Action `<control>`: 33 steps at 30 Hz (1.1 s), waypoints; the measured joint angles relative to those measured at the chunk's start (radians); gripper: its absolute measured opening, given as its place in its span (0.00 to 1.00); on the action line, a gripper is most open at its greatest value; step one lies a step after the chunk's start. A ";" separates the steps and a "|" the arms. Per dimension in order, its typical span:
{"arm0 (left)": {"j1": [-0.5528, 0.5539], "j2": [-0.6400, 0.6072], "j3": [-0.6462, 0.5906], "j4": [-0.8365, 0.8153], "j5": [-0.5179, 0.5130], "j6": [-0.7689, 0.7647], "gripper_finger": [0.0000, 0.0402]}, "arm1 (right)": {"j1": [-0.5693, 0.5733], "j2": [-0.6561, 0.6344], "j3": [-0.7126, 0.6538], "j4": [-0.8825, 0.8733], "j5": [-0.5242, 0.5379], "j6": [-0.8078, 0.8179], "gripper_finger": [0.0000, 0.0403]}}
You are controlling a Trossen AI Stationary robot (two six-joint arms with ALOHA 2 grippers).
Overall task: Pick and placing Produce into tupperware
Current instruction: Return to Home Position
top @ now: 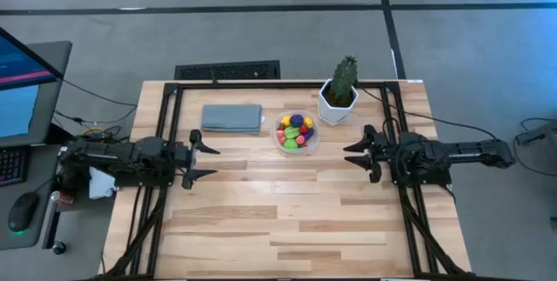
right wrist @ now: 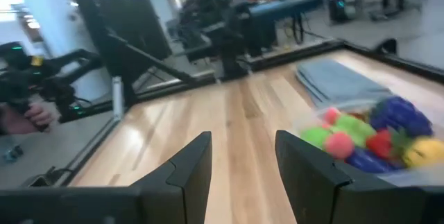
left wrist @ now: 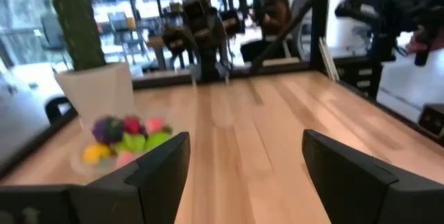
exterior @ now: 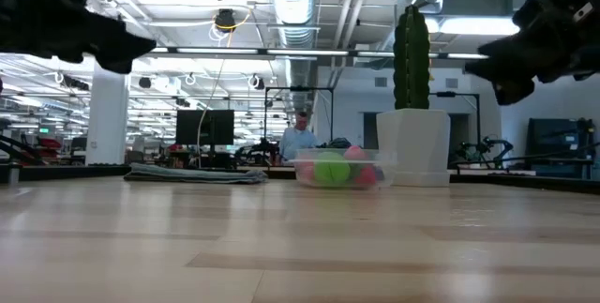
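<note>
**Both grippers empty; the filled tupperware sits between them, toward the back of the table.**

The tupperware (top: 279, 135) stands on the table (top: 287, 220), just beside the white pot (top: 336, 107) of the cactus (top: 346, 76). The folded grey-blue cloth (top: 232, 117) lies near it on the other side. The produce (top: 297, 130) is piled inside, yellow, green, purple and red. The left gripper (top: 217, 161) hovers over the table's left part, fingers spread wide with nothing between them. The container lies ahead of it and off toward the back, well apart. The right gripper (top: 346, 155) faces it from the right, fingers parted more narrowly and likewise holding nothing. The container is nearer to this one, but apart from it.
</note>
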 joint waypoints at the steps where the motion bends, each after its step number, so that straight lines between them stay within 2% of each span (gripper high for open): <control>1: 0.000 -0.014 0.000 -0.001 0.000 0.006 0.67 | 0.000 -0.008 0.000 0.010 -0.012 -0.016 0.45; 6: 0.000 -0.110 0.001 -0.055 0.033 0.012 0.67 | 0.000 -0.059 0.000 -0.027 -0.141 -0.033 0.45; 8: -0.001 -0.106 0.008 -0.059 0.048 0.021 0.67 | 0.005 -0.078 0.001 -0.022 -0.187 -0.050 0.45; 13: 0.000 -0.107 0.015 -0.107 0.042 0.001 0.67 | 0.016 -0.124 0.003 -0.030 -0.193 -0.073 0.45; 24: 0.000 -0.105 0.016 -0.115 0.045 -0.002 0.67 | 0.010 -0.124 0.005 -0.033 -0.192 -0.072 0.45; 33: 0.000 -0.105 0.016 -0.124 0.002 0.001 0.67 | 0.010 -0.124 0.005 -0.034 -0.192 -0.071 0.45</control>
